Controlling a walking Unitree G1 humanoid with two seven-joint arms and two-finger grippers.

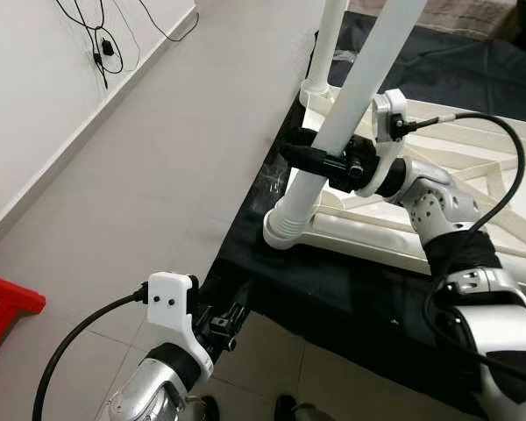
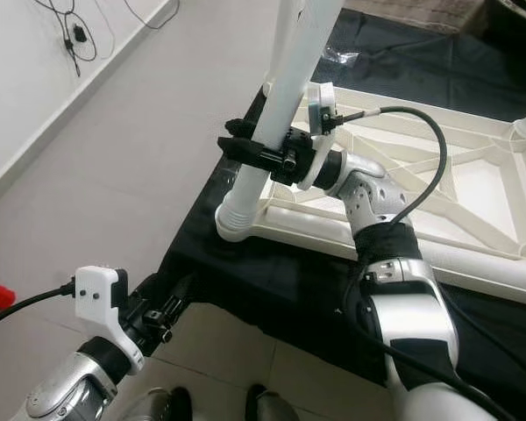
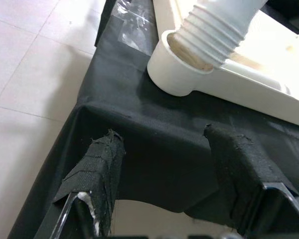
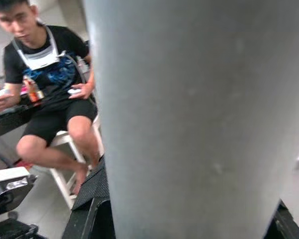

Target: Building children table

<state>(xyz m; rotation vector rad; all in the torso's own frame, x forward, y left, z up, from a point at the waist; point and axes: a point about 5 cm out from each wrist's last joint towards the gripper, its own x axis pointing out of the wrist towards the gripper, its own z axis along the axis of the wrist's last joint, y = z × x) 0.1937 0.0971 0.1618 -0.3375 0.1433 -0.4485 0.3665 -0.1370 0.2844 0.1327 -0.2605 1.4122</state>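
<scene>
The white table top (image 2: 473,189) of the children's table lies upside down on a black cloth (image 1: 351,289), its ribbed underside facing up, the cloth spread over a low platform at the edge of a pale tiled floor (image 1: 158,175). At the near corner of the top, a white table leg (image 1: 351,114) stands in a round socket (image 1: 285,230), leaning a little away from upright; its lower end is ringed with screw threads that sit just at the socket's mouth. A second leg (image 1: 326,44) rises from the next corner socket behind it.

The right pincer (image 1: 320,158) is clamped on the near leg a short way above the threads — its black fingers wrap the tube from both sides, and the silver arm reaches in over the table top from the right. In the right wrist view the leg (image 4: 199,114) is a broad grey-white column close against the camera, and behind it a person (image 4: 50,79) in a black shirt and shorts sits on a white stool.

The left pincer (image 1: 228,320) hangs low beside the platform's near corner, its fingers (image 3: 102,164) apart and holding nothing; from its wrist camera the padded tips frame the edge of the black cloth, with the socket (image 3: 182,69) and threaded leg end beyond. A black cable (image 1: 101,44) trails along the wall, and a red object (image 1: 4,307) sits at the far left on the floor.
</scene>
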